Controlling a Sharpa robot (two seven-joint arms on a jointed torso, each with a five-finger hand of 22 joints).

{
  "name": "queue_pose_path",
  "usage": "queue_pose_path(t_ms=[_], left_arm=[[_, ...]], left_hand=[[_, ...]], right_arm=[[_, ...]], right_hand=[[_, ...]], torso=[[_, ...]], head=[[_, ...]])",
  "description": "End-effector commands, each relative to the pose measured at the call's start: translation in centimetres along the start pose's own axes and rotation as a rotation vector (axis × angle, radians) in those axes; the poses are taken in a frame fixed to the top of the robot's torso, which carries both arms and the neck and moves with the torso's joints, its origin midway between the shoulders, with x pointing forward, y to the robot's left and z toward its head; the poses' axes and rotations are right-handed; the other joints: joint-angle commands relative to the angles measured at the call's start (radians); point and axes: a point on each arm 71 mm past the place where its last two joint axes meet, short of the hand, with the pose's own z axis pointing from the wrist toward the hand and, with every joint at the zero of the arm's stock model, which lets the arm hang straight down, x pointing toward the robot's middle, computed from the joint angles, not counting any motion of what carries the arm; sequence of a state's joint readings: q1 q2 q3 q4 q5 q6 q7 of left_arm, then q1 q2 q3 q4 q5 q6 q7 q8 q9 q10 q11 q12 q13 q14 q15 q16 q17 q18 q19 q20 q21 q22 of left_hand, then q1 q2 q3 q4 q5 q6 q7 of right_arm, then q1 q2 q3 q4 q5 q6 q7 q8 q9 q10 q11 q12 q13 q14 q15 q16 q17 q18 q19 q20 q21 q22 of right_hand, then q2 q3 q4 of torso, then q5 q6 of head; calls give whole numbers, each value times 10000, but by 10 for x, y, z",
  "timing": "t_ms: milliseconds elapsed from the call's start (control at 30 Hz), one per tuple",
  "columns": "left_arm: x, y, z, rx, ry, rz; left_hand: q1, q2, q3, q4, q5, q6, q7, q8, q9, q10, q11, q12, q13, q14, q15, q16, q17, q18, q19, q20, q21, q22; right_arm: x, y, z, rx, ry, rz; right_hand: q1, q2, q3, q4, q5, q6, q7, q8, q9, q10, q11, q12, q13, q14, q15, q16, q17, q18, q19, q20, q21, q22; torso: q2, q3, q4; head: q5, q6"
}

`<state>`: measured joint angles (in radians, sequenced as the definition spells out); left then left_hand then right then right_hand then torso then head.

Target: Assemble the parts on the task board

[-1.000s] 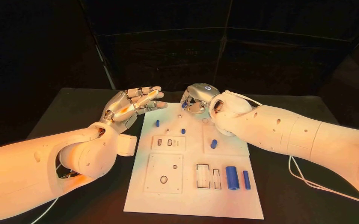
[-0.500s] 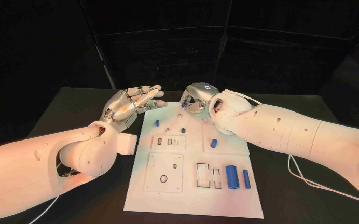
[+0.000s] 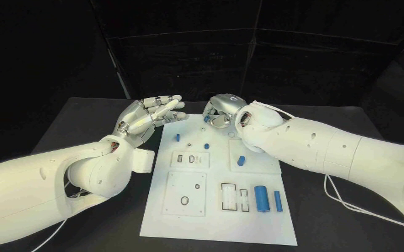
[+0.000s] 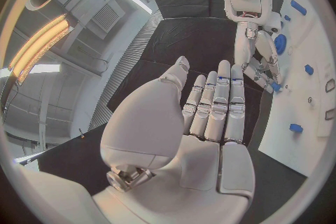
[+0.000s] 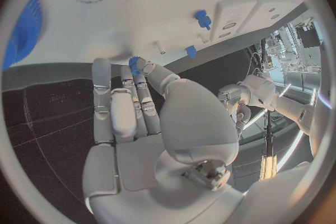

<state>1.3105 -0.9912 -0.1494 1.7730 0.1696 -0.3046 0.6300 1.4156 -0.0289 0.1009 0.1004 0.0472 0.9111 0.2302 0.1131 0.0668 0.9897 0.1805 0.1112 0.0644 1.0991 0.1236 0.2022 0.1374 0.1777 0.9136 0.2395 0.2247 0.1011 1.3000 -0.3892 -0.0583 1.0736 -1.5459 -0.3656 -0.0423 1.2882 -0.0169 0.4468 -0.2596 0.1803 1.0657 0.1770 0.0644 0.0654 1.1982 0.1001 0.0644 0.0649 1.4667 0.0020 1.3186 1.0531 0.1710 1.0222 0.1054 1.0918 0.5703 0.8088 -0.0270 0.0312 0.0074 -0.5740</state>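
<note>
The right hand's point(image 3: 220, 112) fingers point(image 5: 133, 87) pinch a small blue part point(image 5: 134, 61) at the far end of the task board point(image 3: 211, 217); lowering it upright over its seat should work best. The left hand point(image 3: 150, 116) hovers released, fingers apart, at the board's far left edge. The right wrist view shows the pinch on the part's end, which the head view also shows.

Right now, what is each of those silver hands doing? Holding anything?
Left hand: open, fingers straight, holding nothing.
Right hand: pinching a small blue part at its fingertips, above the far end of the task board.
</note>
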Motion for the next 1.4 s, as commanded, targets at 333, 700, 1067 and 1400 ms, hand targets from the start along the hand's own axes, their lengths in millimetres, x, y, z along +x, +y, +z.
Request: queue_pose_path(t_ms=[333,700,1067,1400], left_arm=[[1,-2,1,77,102,0],[-2,-3,0,91,48,31],[-6,-5,0,128,3,81],[-5,-3,3,96,38,74]], left_hand=[[-42,105,-23,-106,-9,-38,174,-107,-13,-52,84,-87,0,-30,103,-114,-7,15,46,24,-82,-40],[-45,111,-28,-117,-9,-43,176,-117,-12,-57,88,-97,0,-40,107,-130,-9,14,44,27,-95,-47],[-43,109,-33,-129,-9,-45,177,-123,-12,-59,89,-103,1,-42,109,-139,-10,14,43,29,-103,-52],[-21,105,-38,-165,-9,-40,174,-131,-9,-53,87,-112,4,-34,107,-149,-7,16,52,30,-115,-60]], right_arm=[[-5,-2,0,76,-551,168],[-29,-26,-25,701,-1148,997],[-45,-86,-87,3255,98,2664],[-38,-97,-89,3988,1104,2624]], right_hand=[[-49,-672,-754,267,-473,-1854,357,-17,-2,-2456,462,83,1,-390,461,-1167,-2040,153,-310,437,-374,-374],[65,-450,-1172,541,-43,-1396,299,161,83,-1412,297,995,185,-30,359,-615,-1121,164,-77,373,-338,-465],[-906,-1042,-2484,1722,536,-1580,-310,69,24,1532,-486,3749,1904,388,-267,612,837,-3,797,-218,193,292],[131,-749,-4584,3332,610,-2157,-166,524,70,415,-307,9006,7352,584,-96,1559,2544,-169,1454,-98,793,1290]], torso=[[11,-5,0],[-45,11,-63],[-202,54,-295],[-179,117,-278]], head=[[14,25],[-4,46],[-19,69],[-75,46]])
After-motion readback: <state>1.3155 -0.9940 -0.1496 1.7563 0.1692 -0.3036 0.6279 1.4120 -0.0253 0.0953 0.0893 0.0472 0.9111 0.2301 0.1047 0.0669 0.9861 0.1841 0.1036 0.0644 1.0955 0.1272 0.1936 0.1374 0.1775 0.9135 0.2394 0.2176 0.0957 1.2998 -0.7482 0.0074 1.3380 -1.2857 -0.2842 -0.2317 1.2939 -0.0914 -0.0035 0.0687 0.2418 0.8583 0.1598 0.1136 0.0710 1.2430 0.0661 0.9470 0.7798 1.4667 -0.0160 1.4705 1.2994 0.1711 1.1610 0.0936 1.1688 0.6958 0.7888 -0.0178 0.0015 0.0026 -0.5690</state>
